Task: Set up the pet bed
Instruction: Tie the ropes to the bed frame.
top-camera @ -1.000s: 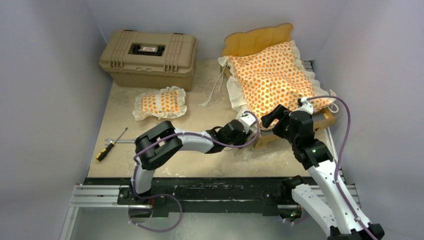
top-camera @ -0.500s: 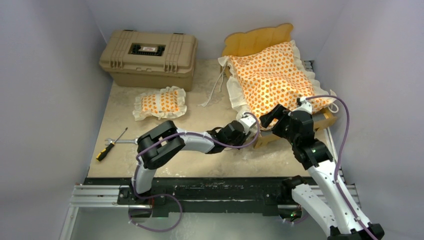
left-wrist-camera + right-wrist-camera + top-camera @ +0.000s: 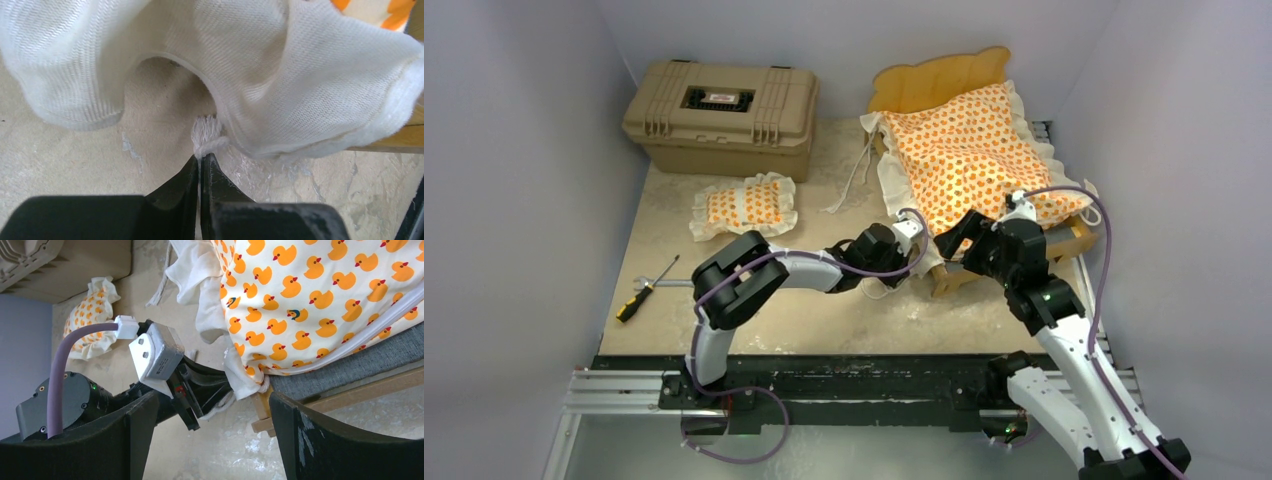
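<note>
White tie cord pinched in our low-stretched left gripper, as we see only wrist-side; right gripper gapes wide.

From above I get soft, even, bright light; the tan plastic hard case casts only a thin shadow along its near side. In the wrist views the white ruffled fabric is crisp, while the right arm's black fingers are dark and softly blurred.
</note>
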Available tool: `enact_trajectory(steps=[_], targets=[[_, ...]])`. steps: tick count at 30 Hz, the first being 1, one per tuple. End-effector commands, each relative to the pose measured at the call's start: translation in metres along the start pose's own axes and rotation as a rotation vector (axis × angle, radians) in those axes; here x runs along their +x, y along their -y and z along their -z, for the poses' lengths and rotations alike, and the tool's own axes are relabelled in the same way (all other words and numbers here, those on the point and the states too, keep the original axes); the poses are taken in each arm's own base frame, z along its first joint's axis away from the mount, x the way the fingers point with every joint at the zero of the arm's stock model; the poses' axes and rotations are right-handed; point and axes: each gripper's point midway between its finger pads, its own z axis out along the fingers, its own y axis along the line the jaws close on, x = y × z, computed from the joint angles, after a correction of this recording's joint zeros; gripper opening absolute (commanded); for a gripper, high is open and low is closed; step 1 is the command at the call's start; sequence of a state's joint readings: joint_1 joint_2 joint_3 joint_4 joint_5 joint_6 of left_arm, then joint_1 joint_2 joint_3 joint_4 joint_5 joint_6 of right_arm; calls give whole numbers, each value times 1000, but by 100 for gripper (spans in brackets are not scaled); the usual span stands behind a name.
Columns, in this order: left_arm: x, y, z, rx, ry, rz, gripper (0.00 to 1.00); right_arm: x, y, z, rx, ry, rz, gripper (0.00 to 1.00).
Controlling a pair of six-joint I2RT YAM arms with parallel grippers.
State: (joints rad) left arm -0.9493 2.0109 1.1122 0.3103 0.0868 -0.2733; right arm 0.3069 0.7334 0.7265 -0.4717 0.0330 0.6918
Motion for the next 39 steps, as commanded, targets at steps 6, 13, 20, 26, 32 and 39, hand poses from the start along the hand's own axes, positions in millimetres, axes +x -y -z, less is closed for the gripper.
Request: enact_trajectory(steps=[6,13,20,26,32,39], targets=[[-20,23,10,124,64,-1,0,3,-18,-3,-108,-25,61,84],[-36,36,26,251,147,0,0,11,-21,-9,-138,-68,106,81],[-46,52,39,385,204,5,0,26,-18,-15,-148,-136,116,71],[-60,57,52,483,279,56,0,42,-9,-16,-129,-196,126,57],[-77,69,71,566,362,61,0,53,-1,-19,-107,-225,94,52],[-89,80,86,654,417,75,0,59,2,-22,-102,-231,68,43]])
